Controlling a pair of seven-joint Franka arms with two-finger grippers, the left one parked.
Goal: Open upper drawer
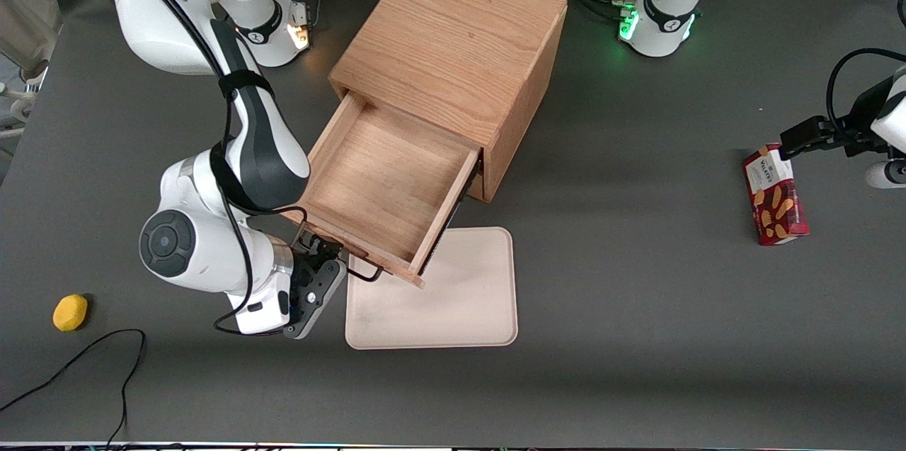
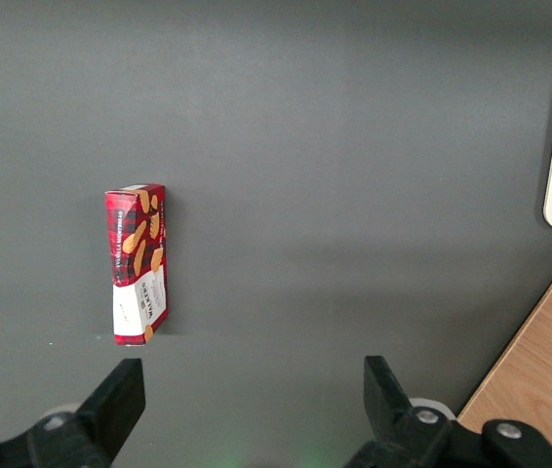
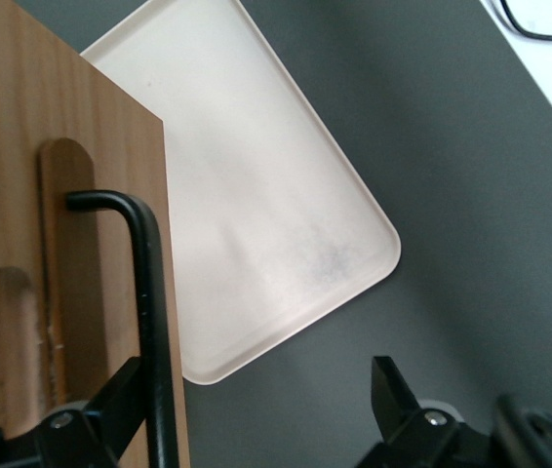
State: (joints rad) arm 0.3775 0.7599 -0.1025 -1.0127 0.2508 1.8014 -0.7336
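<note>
The upper drawer (image 1: 386, 185) stands pulled well out of the cabinet (image 1: 453, 47), over the edge of a cream tray (image 1: 453, 295). The gripper (image 1: 333, 268) sits at its black handle (image 3: 144, 292), fingers spread, gripping nothing.

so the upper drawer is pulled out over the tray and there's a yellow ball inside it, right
Not quite. The upper drawer is pulled out over the tray, but it holds nothing; the front view shows the yellow ball lying on the table. The end effector is at the handle.
</note>
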